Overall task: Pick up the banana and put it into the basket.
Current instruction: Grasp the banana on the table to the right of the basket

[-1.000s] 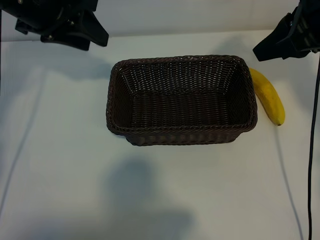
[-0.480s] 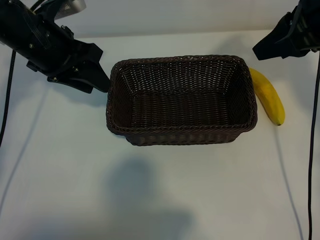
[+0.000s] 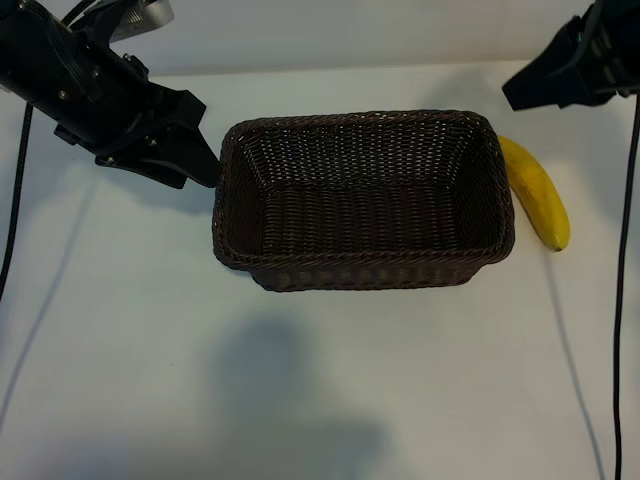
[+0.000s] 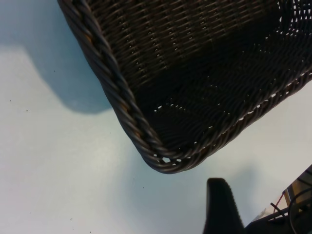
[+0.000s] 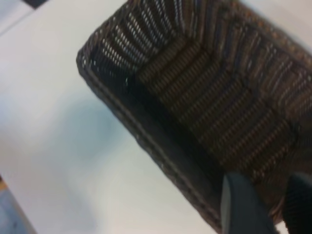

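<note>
On the white table (image 3: 330, 380), seen from outside: the basket (image 3: 362, 268) sits mid-table, nothing in it. The banana (image 3: 537, 192) lies on the table just beside the basket's right-hand short wall, dark tip toward the near edge; whether skin and wicker touch I cannot tell. My left gripper (image 3: 190, 150) hangs close off the basket's far left corner, pointing at it, nothing held. My right gripper (image 3: 535, 88) hovers above and behind the banana's stem end, apart from it.

Left wrist view: the basket's rounded corner (image 4: 161, 156) fills most of the picture, with its shadow on the table (image 4: 53, 161). One of my dark fingers (image 4: 220, 207) shows below that corner (only the one, its partner out of sight), so my left jaws stand well apart and empty.

Right wrist view: I look down into the basket (image 5: 204, 97) along one long wall. Two of my fingertips (image 5: 241, 207) stand side by side with a gap between, partly apart, gripping nothing.
</note>
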